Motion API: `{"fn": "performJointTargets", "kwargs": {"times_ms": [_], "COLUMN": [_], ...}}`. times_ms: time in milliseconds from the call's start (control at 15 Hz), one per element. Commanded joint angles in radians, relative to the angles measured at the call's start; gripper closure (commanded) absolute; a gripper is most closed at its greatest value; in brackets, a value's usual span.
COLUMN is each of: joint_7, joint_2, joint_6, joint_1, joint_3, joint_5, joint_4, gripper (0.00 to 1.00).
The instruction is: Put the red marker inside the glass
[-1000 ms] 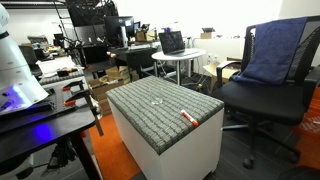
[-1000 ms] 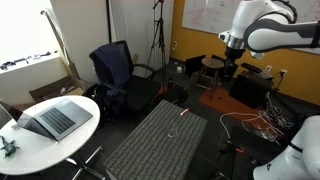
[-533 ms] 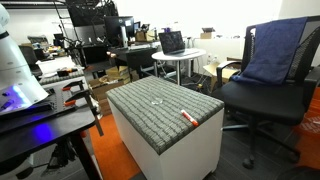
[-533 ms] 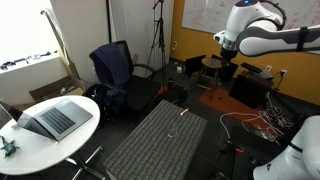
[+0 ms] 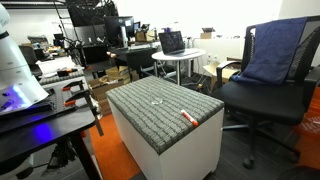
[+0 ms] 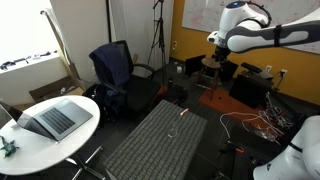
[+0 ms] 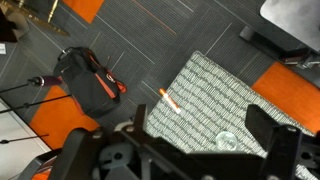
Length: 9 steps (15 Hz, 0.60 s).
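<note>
The red marker [image 5: 188, 118] lies flat near one end of the grey patterned table top [image 5: 150, 115]. It also shows in an exterior view [image 6: 182, 113] and in the wrist view [image 7: 170, 100]. The glass [image 7: 226, 141] stands upright on the same top, apart from the marker, and shows only as a faint round rim [image 5: 155, 100]. My gripper [image 6: 222, 68] hangs high in the air, beyond the table's far end and well away from both. In the wrist view its fingers [image 7: 165, 132] are spread wide with nothing between them.
An office chair with a blue cloth [image 5: 270, 60] stands beside the table. A round white table with a laptop [image 6: 50, 120] is close by. A black bag [image 7: 85, 80] lies on the floor. Cables [image 6: 250, 125] lie on the orange and grey carpet.
My arm has swung sideways, leftward in an exterior view, bringing the gripper nearer the table's far end. The marker and glass have not moved.
</note>
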Motion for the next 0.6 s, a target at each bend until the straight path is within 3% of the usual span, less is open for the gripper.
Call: {"fn": "performJointTargets", "kwargs": {"times_ms": [0, 533], "joint_7": [-0.172, -0.428], "joint_2": [0.103, 0.288], "joint_6": [0.067, 0.323], "joint_1": [-0.030, -0.102], "joint_3": [-0.012, -0.013], "joint_5": [-0.005, 0.083], "joint_4": [0.072, 0.090], "gripper": [0.00, 0.00]}}
